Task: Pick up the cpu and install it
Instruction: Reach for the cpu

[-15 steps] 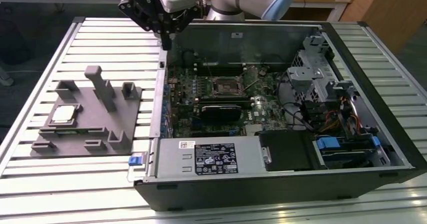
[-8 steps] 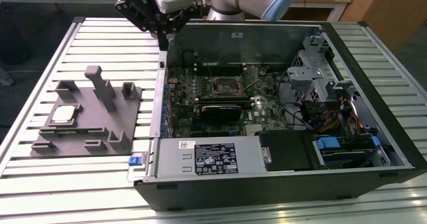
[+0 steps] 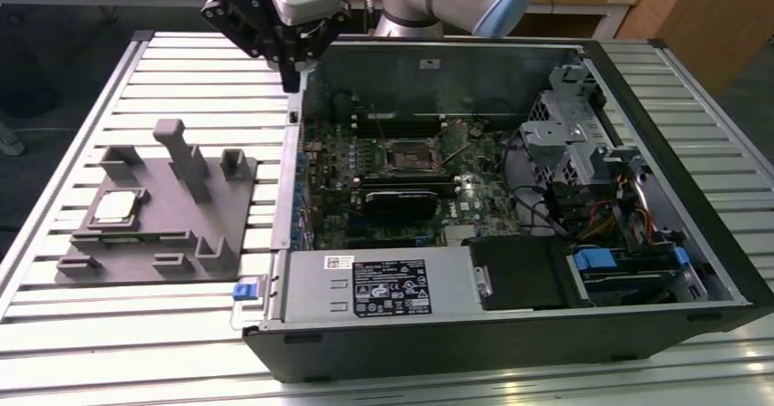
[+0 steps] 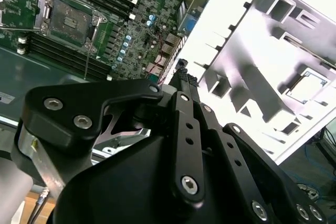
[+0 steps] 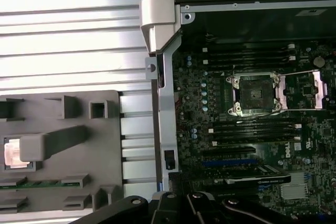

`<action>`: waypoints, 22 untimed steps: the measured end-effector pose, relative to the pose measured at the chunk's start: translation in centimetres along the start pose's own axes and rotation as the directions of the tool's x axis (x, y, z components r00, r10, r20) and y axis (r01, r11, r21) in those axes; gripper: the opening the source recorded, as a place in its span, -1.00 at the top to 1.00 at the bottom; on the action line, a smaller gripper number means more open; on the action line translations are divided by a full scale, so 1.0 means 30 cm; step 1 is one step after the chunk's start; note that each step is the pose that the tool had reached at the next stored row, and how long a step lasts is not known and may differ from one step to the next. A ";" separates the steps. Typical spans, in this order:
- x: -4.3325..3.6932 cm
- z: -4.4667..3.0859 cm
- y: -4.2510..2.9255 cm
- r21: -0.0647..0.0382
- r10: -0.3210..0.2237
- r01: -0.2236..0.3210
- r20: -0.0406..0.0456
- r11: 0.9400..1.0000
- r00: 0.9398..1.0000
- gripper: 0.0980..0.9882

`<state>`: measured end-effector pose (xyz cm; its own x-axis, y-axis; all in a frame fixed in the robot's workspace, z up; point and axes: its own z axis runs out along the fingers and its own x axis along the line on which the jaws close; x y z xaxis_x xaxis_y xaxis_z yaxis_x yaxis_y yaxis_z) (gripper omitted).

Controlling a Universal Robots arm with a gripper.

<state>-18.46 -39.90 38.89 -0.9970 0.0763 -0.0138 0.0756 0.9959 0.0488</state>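
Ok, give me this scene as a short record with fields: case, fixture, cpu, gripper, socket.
case: open, on the table
fixture: grey, on the table, at the exterior view's left of the case
cpu: lying in the fixture, not held
gripper: shut, empty, above the case wall nearest the fixture
socket: empty, inside the case

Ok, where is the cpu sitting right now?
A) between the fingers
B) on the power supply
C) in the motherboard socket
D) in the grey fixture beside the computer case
D: in the exterior view the cpu lies in a pocket of the grey fixture, outside the computer case. The motherboard socket is bare, and the gripper hangs over the case's edge.
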 end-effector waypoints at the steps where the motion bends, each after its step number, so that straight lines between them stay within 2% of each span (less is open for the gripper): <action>1: 0.003 0.000 0.000 0.000 0.000 0.000 0.000 1.000 1.000 0.98; 22: 0.071 0.002 -0.005 0.000 0.000 0.000 0.000 1.000 1.000 0.98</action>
<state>-20.60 -39.89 38.79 -0.9970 0.0764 -0.0133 0.0756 0.9959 0.0491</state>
